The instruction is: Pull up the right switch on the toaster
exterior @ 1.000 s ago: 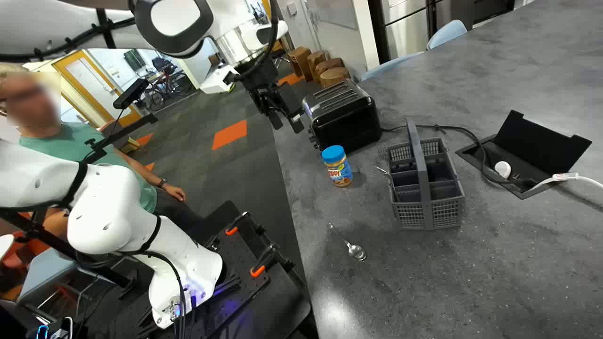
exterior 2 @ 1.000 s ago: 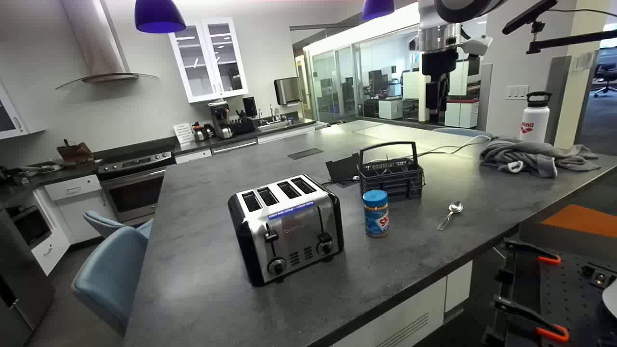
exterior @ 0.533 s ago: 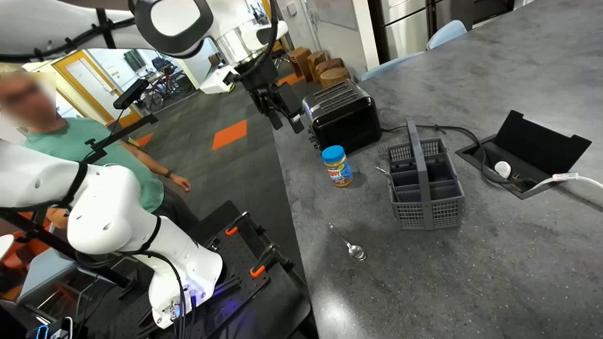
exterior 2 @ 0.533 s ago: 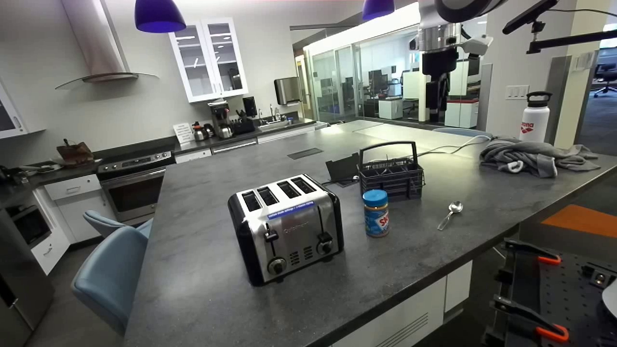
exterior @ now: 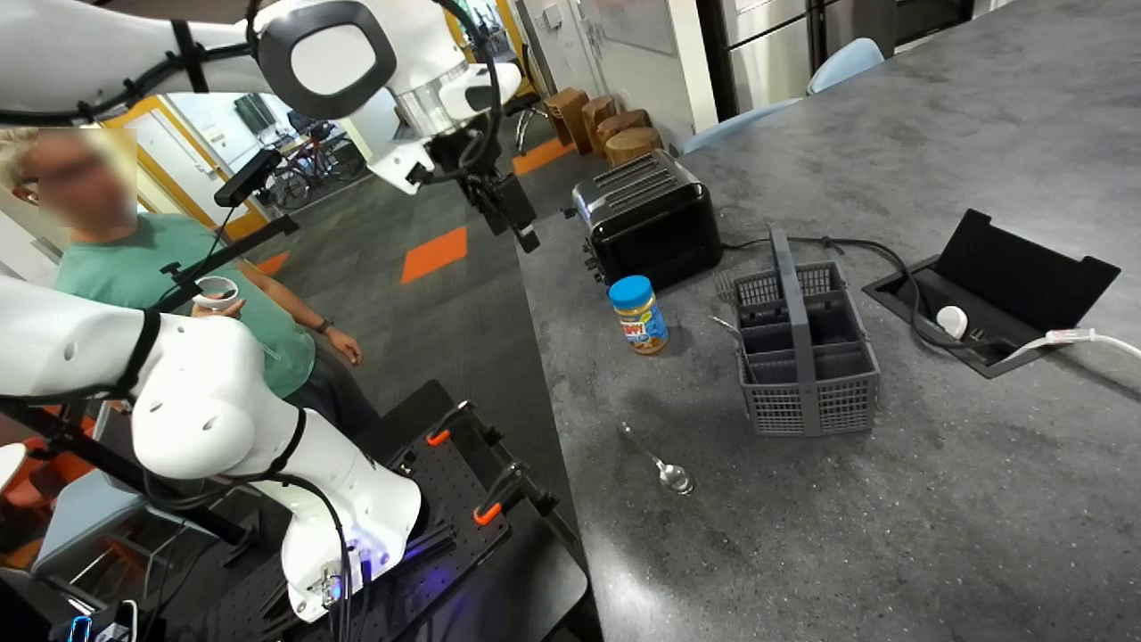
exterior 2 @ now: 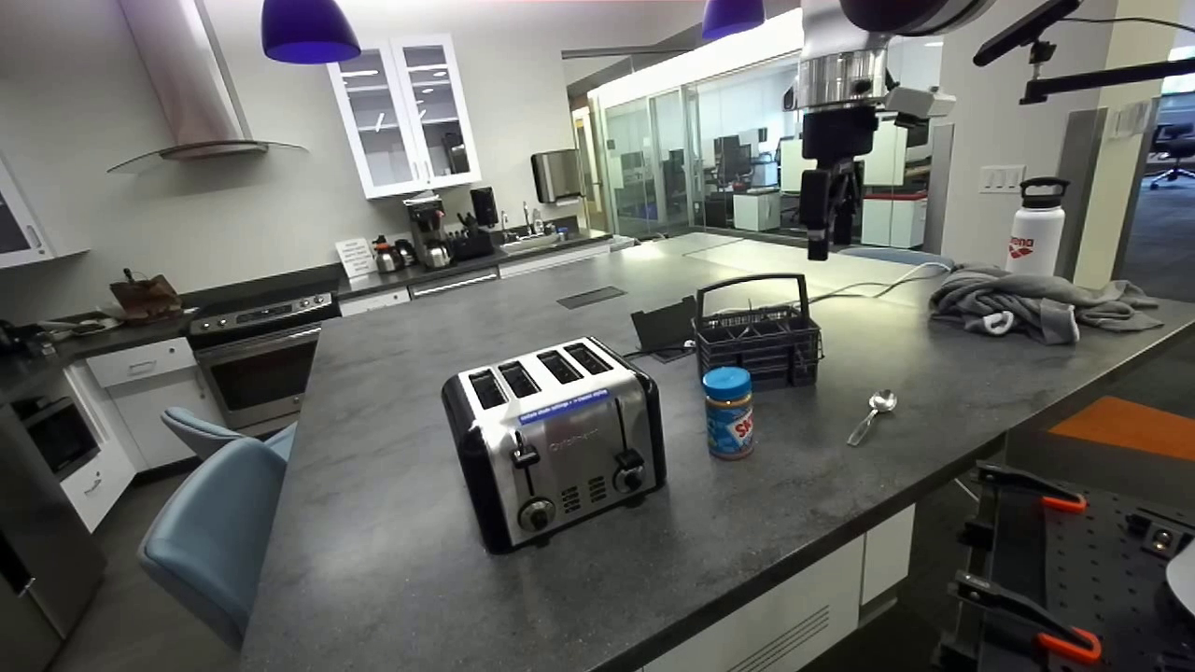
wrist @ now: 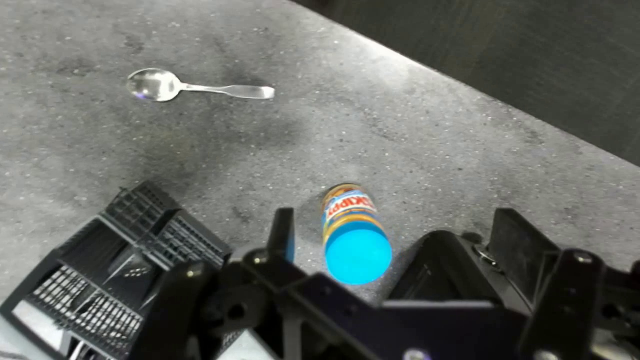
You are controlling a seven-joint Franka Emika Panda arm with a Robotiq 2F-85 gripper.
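Released pincer (wrist: 400, 235), toaster (exterior 2: 569, 457) upright on the desk (exterior 2: 401, 569)

Closest in the wrist view, the pincer takes up the bottom of the frame, its fingers (wrist: 281, 235) spread wide and released. In both exterior views it hangs in the upper half of the frame, apart from the toaster. Beneath it in the wrist view, a blue-lidded jar (wrist: 354, 235) shows between the fingers, and a spoon (wrist: 202, 88) lies at the upper left, bowl pointing left.

Foremost on the desk in an exterior view stands the toaster, four-slotted and silver-fronted, left of centre in the lower half of the frame. Its right lever (exterior 2: 629, 459), as the frame has it, sits low, close above a dial (exterior 2: 629, 480); the left lever (exterior 2: 525, 455) sits well above its own dial. The jar stands upright near the toaster, to the right, and the spoon lies farther right.

Behind the jar, a dark handled caddy (exterior 2: 758, 359) stands right of centre, a raised black flap (exterior 2: 665, 325) at its left. Farther off at the right, a gray cloth (exterior 2: 1036, 303) lies heaped, with a white bottle (exterior 2: 1034, 233) behind it. At the back, a glass-fronted cabinet (exterior 2: 406, 117) hangs at the upper left.
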